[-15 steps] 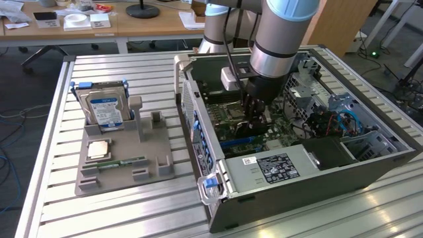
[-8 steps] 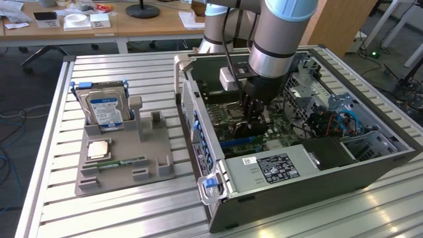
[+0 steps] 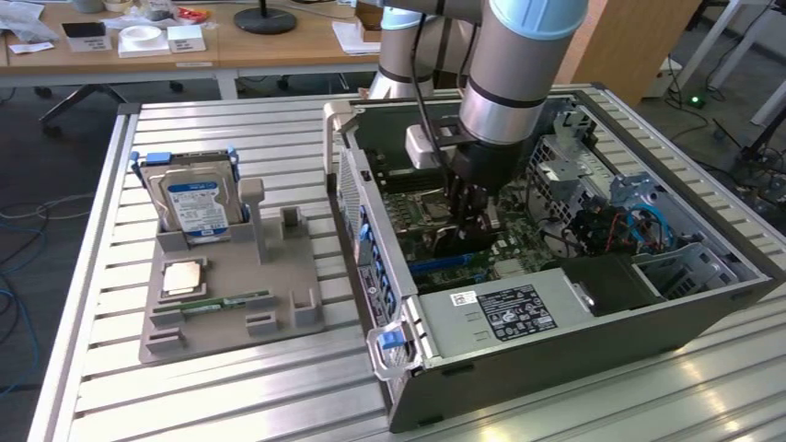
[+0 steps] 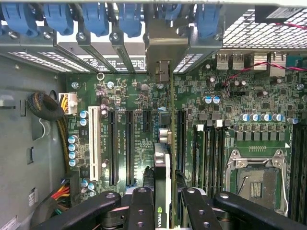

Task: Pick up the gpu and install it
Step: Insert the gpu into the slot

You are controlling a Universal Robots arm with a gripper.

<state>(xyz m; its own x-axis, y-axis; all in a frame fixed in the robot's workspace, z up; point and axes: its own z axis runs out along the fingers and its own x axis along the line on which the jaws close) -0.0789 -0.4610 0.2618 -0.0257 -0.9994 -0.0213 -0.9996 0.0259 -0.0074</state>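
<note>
Fingers (image 4: 141, 206) of the gripper (image 4: 165, 194) are pinching the gpu (image 4: 162, 160) edge-on over the motherboard (image 4: 240, 96) slots inside the computer case (image 3: 590, 331). Any slight offset is probably risking its edge jamming beside the slot, or its bracket (image 4: 163, 52) snagging.

gpu (image 4: 162, 163) thin, dark, edge-on, upright over motherboard (image 4: 124, 96) slots; silvery bracket (image 4: 165, 48) toward case rear; clamped in pincer (image 4: 165, 196)

Arm (image 3: 522, 64) hangs vertical from upper centre-right of exterior frame, wrist pointing straight down. Gripper (image 3: 473, 219) at frame centre, black fingers (image 4: 142, 208) clamped on edge-on gpu (image 4: 162, 165).
</note>
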